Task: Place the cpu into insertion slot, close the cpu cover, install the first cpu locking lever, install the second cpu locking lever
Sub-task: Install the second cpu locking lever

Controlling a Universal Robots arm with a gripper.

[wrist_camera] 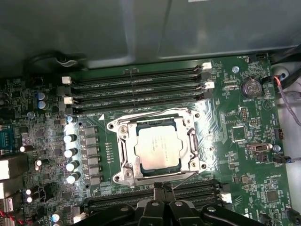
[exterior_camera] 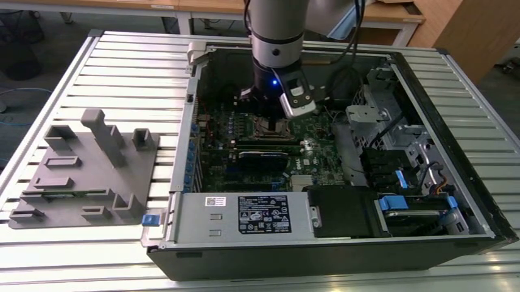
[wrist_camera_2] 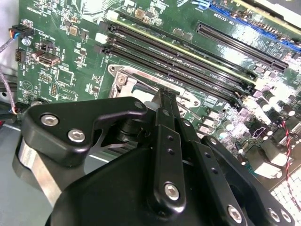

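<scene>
The cpu [wrist_camera: 156, 148], a small flat square chip with a dull silver-grey metal face, already lies seated in the insertion slot [wrist_camera: 135, 170], the small square socket with a black rim on the green motherboard [wrist_camera: 237, 155], and the cpu cover [wrist_camera: 193, 141], a thin silvery metal frame with a large square cut-out, lies flat around it so that the chip's face shows through the opening. The black two-fingered gripper [wrist_camera: 162, 188] hangs just beside the socket's near edge, its fingers drawn together into a narrow pair with nothing between them, the tips pointing down toward the thin wire lever [wrist_camera: 186, 176] that runs along that side of the frame; whether the tips touch the lever cannot be told. Pressed together like this, the fingers probably serve as a single pushing tip for the lever rather than as a clamp. In the second wrist view the same closed fingers [wrist_camera_2: 164, 101] stand over the corner of the socket frame [wrist_camera_2: 123, 77], next to the long black memory slots [wrist_camera_2: 188, 61]. In the exterior view the grey robot arm [exterior_camera: 276, 36] reaches straight down into the open black computer case [exterior_camera: 455, 152], which lies on its side on a slatted metal table [exterior_camera: 122, 73], giving access from above; a grey moulded fixture tray [exterior_camera: 81, 170] sits well apart on the exterior view's left.
</scene>
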